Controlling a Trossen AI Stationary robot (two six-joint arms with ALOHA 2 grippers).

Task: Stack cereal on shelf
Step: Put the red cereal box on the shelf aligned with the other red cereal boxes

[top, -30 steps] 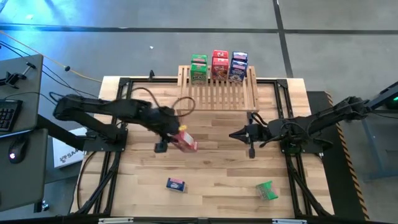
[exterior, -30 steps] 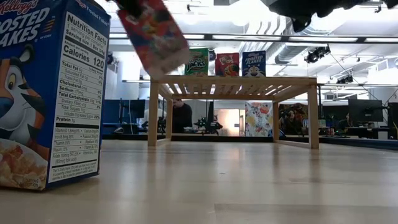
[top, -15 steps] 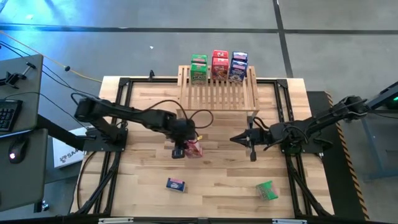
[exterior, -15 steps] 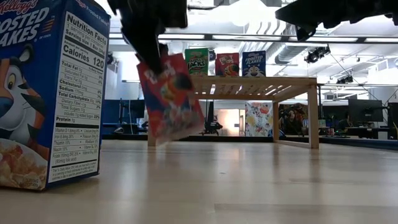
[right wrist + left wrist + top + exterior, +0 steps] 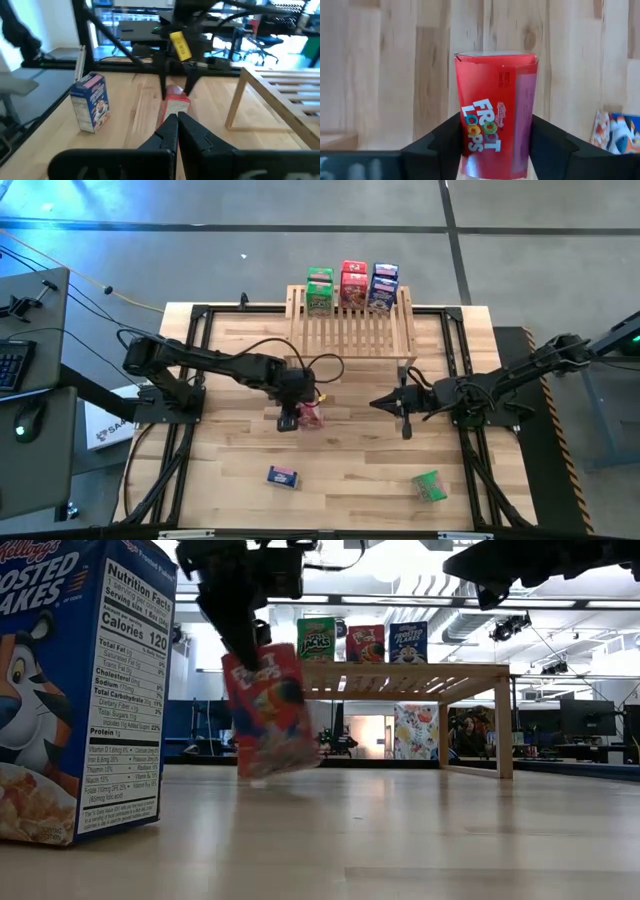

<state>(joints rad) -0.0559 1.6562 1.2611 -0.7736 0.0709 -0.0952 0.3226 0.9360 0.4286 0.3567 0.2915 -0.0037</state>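
Since a second ago the left gripper (image 5: 297,413) has lowered the red Froot Loops box (image 5: 270,712) in front of the shelf (image 5: 352,330) until it hangs slightly tilted close above the wood; whether its bottom edge touches cannot be told; the gripper's two fingers clamp the box from both sides near its top, as the left wrist view shows (image 5: 495,112). On the far edge of the shelf stand three boxes in a row: a green Apple Jacks box (image 5: 320,290), a red box (image 5: 354,284) and a blue Frosted Flakes box (image 5: 384,286); another blue Frosted Flakes box (image 5: 283,476) and a green box (image 5: 429,486) sit on the near part of the bench, well apart; the right gripper (image 5: 404,402) waits right of the held box, its fingers pressed together on nothing.
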